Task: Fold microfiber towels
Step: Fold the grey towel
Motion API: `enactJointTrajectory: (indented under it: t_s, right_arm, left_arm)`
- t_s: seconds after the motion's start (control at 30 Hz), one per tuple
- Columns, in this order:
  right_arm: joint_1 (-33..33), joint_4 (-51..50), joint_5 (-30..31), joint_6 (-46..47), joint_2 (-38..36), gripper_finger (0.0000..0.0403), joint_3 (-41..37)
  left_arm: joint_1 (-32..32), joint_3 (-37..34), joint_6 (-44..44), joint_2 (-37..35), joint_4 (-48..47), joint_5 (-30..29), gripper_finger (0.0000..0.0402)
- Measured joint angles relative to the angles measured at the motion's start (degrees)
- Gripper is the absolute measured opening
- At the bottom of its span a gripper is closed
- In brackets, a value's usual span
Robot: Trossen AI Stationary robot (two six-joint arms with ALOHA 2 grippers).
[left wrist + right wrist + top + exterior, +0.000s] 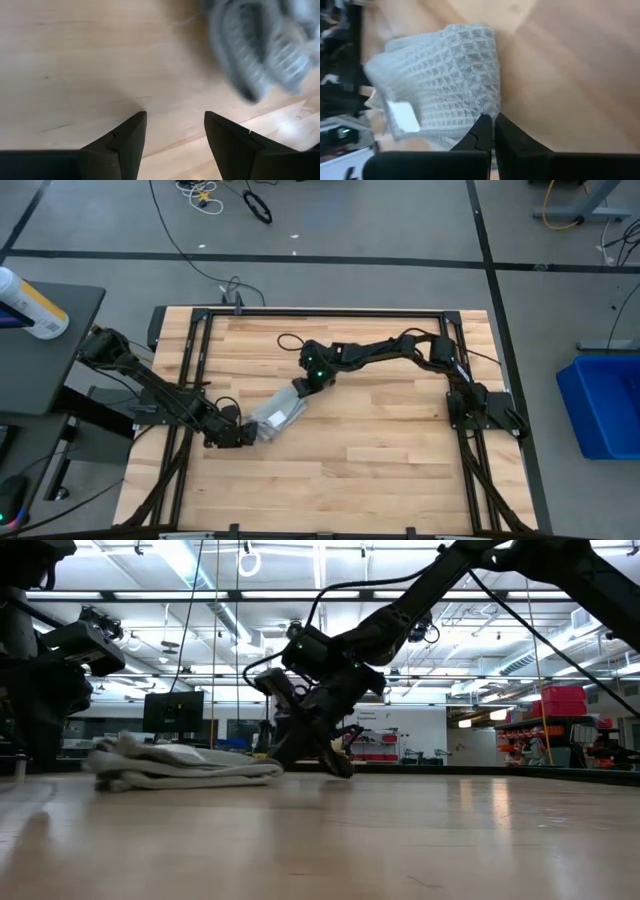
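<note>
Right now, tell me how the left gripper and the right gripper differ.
The left gripper has its jaws apart with bare wood between them; the right gripper has its jaws closed together.
In the high view the left gripper sits at the towel's lower-left end, the right gripper at its upper-right end.
The left gripper holds nothing; the right one's tips sit at the towel's edge, though a pinch isn't clear.
Both are dark and low at the table.

Right tool: dark fingers pressed together, tips meeting just at the towel's edge; whether any cloth is pinched cannot be told.
Microfiber towel: light grey, waffle-ribbed, folded into a thick bundle lying on the wooden surface.
Tag: small, white, on the towel's near corner.
</note>
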Motion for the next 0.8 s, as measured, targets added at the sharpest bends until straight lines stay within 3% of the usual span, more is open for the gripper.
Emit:
enactJointTrajectory:
  t_s: [0.33,0.63,0.8]
  right_arm:
    - [1.86,-0.01,0.57,-4.35,-1.88,0.0018,0.19]
    - [-0.82,1.24,-2.42,-5.32,-1.54,0.0214,0.45]
    - [-3.06,-3.18,-3.52,-7.74,-1.44,0.0255,0.44]
  left_arm:
    - [0.02,0.02,0.21,-0.02,-0.44,-0.02,0.021]
    - [0.02,0.02,0.7,-0.02,0.29,0.13,0.021]
    - [0.02,0.02,0.71,-0.02,0.74,0.11,0.021]
